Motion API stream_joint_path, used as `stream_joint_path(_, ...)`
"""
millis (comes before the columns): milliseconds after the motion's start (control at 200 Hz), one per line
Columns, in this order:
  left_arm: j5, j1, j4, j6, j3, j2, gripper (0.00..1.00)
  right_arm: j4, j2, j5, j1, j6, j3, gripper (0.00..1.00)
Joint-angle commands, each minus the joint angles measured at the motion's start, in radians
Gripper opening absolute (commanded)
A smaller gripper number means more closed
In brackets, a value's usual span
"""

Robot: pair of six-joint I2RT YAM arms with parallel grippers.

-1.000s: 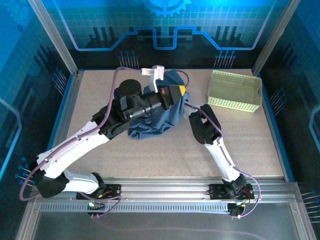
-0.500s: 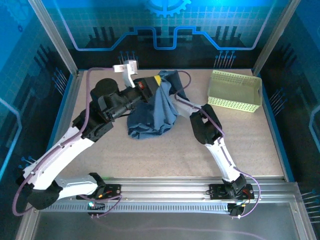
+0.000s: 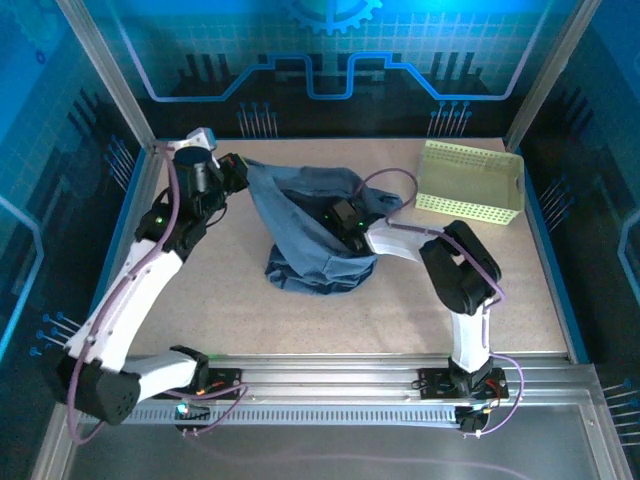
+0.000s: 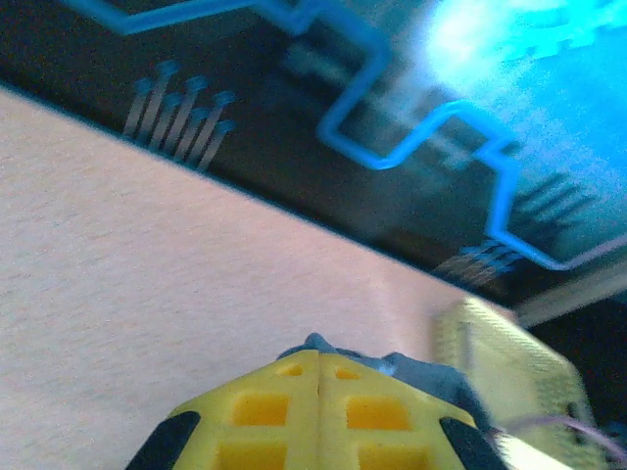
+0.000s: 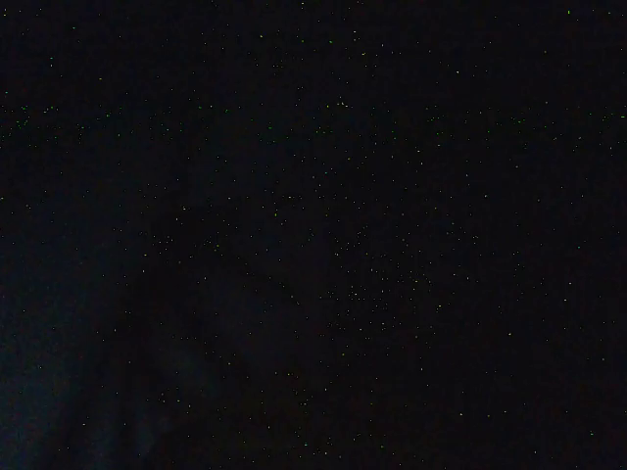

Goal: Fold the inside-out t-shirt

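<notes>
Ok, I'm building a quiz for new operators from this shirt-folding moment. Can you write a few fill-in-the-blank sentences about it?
1. The left gripper is ____ on a corner of the slate-blue t-shirt.
2. In the top view, the perforated basket stands to the ____ of the t-shirt.
3. The basket holds nothing; the t-shirt lies wholly ____ it, on the table.

Missing words: shut; right; outside
</notes>
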Motion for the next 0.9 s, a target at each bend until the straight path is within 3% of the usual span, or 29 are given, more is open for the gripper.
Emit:
stream_joint_path(0,0.012,0.038,-0.036,0.033,-0.045,0.088,0.0,0.19,-0.118,-0.06,0.026,-0.058,-0.076,0.0)
stream_joint_path(245,0.253,0.039,-0.011,0.032,-0.121,0.317,0.0,0.382,-0.306,-0.155,0.027,-0.136,-0.193,0.0)
stream_joint_path(520,0.246,-0.041,-0.043,0.073,-0.195,0.432,0.0,0.534,-0.399,-0.296,0.015,-0.208,-0.238,0.0)
stream_joint_path(630,0.222,-0.072,-0.073,0.102,-0.203,0.475,0.09,0.581,-0.414,-0.363,0.015,-0.201,-0.255,0.0)
stream_joint_path(705,0.21,-0.085,-0.05,0.106,-0.234,0.453,0.22,0.581,-0.414,-0.39,0.015,-0.184,-0.254,0.0)
stream_joint_path(765,0.199,-0.094,-0.029,0.107,-0.26,0.404,0.37,0.619,-0.415,-0.415,0.015,-0.184,-0.266,0.0)
stream_joint_path(895,0.185,-0.123,0.047,0.139,-0.319,0.233,0.51,0.607,-0.408,-0.43,0.016,-0.188,-0.273,0.0)
